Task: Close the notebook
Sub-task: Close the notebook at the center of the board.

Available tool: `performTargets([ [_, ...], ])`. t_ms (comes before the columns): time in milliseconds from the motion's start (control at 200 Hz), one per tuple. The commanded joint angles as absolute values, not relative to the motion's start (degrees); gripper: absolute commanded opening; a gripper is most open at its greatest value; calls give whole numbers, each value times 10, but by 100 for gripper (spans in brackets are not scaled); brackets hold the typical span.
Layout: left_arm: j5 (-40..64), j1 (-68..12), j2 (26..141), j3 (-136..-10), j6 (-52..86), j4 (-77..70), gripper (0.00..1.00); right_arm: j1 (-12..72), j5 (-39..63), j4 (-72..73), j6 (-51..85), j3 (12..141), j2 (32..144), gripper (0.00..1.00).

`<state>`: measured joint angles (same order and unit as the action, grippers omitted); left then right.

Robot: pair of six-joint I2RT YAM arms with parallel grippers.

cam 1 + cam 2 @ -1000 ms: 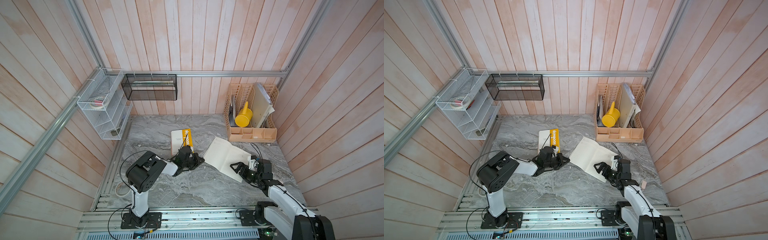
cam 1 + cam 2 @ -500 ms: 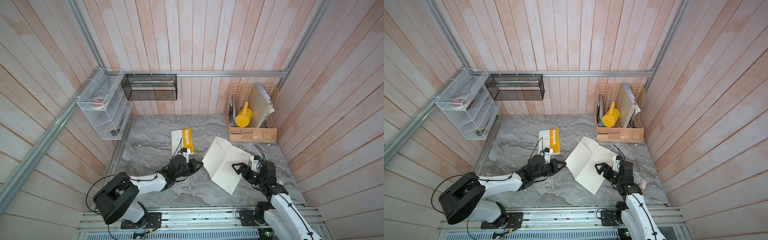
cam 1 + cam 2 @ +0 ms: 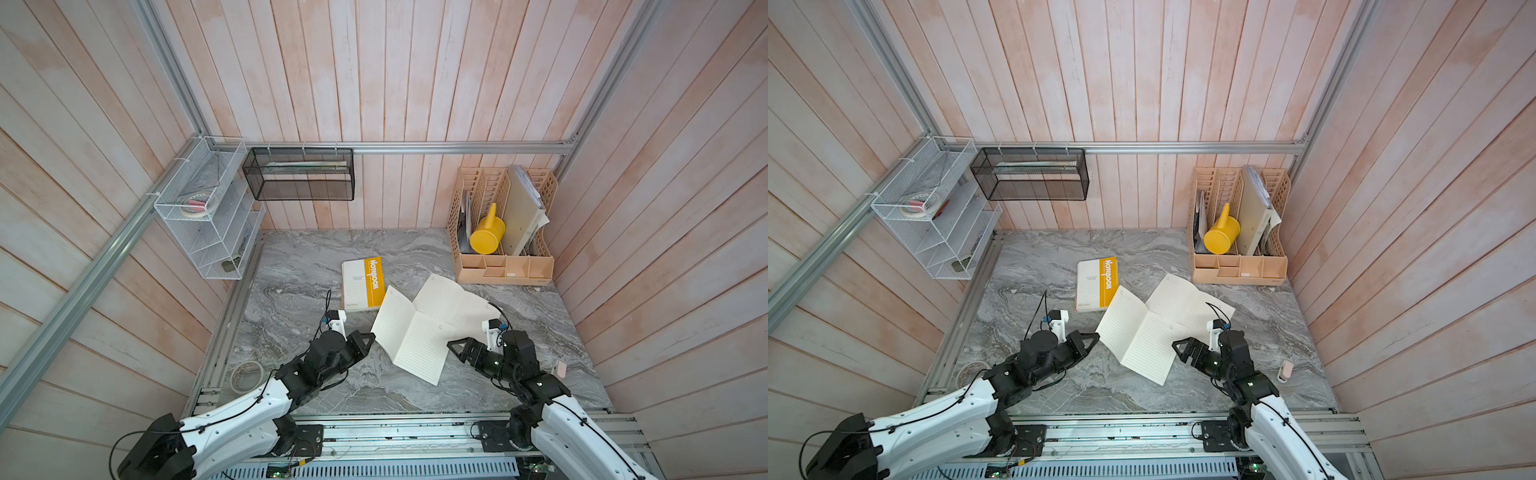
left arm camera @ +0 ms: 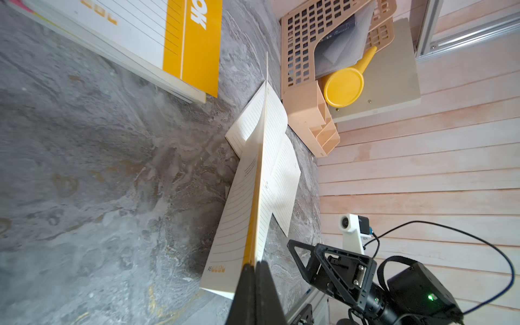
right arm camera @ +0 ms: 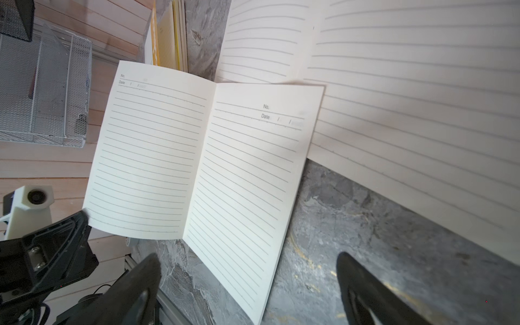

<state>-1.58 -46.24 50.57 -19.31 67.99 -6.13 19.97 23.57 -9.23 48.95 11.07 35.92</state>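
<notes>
Marble table [image 3: 291, 316] carries the open notebook [image 3: 419, 332] in both top views, just beside a closed yellow pad [image 3: 362, 283]. Your left gripper [image 3: 371, 336] pinches its outer corner, and your right gripper [image 3: 456, 351] stands with jaws apart at the near edge. In the left wrist view, the left jaws are clamped on the cover [image 4: 242, 213], which stands nearly upright, I think so that it can fold over. In the right wrist view, the lined pages [image 5: 202, 157] lie ahead of the spread fingers [image 5: 349, 270], probably ready to steady that half.

Left gripper [image 3: 371, 336] clamped the notebook [image 3: 415, 332] corner, arm stretched toward 1 o'clock; right gripper [image 3: 457, 351] gaped wide, pointed 10 o'clock.
</notes>
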Motion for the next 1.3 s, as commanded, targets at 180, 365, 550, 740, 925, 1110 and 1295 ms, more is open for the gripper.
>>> performTargets([
  [180, -55, -462, 377, -171, 701, 138, 0, 257, 198, 17, 527, 123, 441, 98],
  [365, -41, -462, 340, -200, 690, 236, 0, 284, 193, 77, 529, 144, 510, 98],
  [550, -34, -462, 307, -219, 693, 305, 0, 336, 176, 153, 550, 159, 574, 98],
  [740, -53, -462, 281, -235, 694, 354, 0, 383, 167, 205, 563, 173, 648, 98],
  [925, -70, -462, 272, -243, 700, 375, 0, 411, 182, 233, 571, 185, 714, 98],
  [1110, -69, -462, 278, -241, 705, 362, 0, 422, 192, 270, 570, 192, 777, 98],
  [1295, -60, -462, 286, -244, 703, 350, 0, 421, 192, 284, 546, 214, 826, 98],
])
